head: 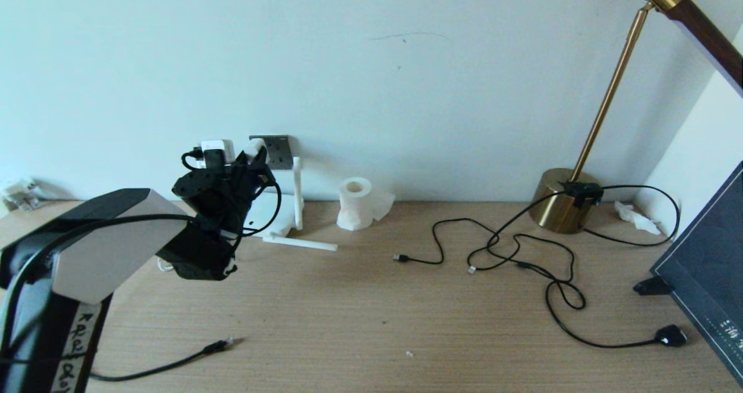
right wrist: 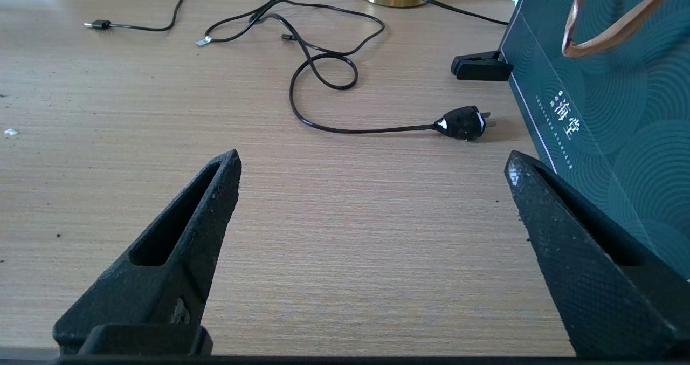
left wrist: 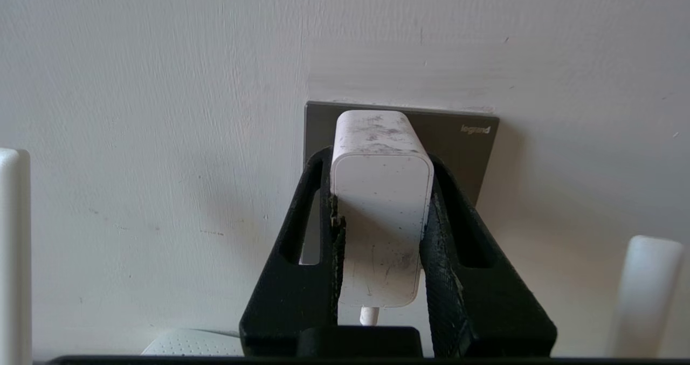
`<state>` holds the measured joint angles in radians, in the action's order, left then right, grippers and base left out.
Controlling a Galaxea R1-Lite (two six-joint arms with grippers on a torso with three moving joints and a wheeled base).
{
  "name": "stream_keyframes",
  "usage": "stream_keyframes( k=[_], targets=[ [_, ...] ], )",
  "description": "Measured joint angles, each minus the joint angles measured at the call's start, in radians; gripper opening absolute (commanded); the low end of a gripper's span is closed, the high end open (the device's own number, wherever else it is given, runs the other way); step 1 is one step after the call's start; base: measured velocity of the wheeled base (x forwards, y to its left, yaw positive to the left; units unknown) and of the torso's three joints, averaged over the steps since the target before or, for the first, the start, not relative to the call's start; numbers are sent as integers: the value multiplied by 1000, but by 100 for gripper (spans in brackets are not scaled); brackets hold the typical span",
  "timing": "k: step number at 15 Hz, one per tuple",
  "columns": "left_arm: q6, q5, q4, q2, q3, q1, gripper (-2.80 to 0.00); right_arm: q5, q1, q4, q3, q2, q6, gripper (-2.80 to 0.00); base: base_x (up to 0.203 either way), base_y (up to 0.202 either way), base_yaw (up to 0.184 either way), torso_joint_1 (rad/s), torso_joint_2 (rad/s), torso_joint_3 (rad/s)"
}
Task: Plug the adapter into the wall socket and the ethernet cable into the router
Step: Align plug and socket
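The white adapter [left wrist: 383, 203] is pinched between the black fingers [left wrist: 439, 230] of my left gripper [left wrist: 380, 160], its thin white cord hanging from its near end. Its far end sits against the dark grey wall socket [left wrist: 463, 144]; the pins are hidden. In the head view my left gripper [head: 259, 154] is up at the wall socket [head: 280, 151]. The white router [head: 273, 216] lies below it, mostly hidden by the arm, with one antenna [head: 298, 193] upright. The ethernet cable [head: 217, 345] lies loose at the table's front left. My right gripper [right wrist: 373, 160] hovers open over bare table.
A tissue roll [head: 355, 202] stands right of the router. Thin black USB cables [head: 493, 248] and the lamp's cord with its bulky plug [head: 670, 335] sprawl at centre-right. A brass lamp base [head: 560, 207] and a dark box [head: 708, 277] stand at the right.
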<state>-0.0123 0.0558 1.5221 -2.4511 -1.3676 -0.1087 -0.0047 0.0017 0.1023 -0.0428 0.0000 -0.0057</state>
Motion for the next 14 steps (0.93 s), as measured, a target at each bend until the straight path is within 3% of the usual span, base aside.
stream_keyframes(
  k=[14],
  targets=[
    [0, -7, 0, -33, -11, 0, -280, 0, 0, 0, 0, 0, 0, 0, 0, 0, 0, 0, 0, 0]
  ],
)
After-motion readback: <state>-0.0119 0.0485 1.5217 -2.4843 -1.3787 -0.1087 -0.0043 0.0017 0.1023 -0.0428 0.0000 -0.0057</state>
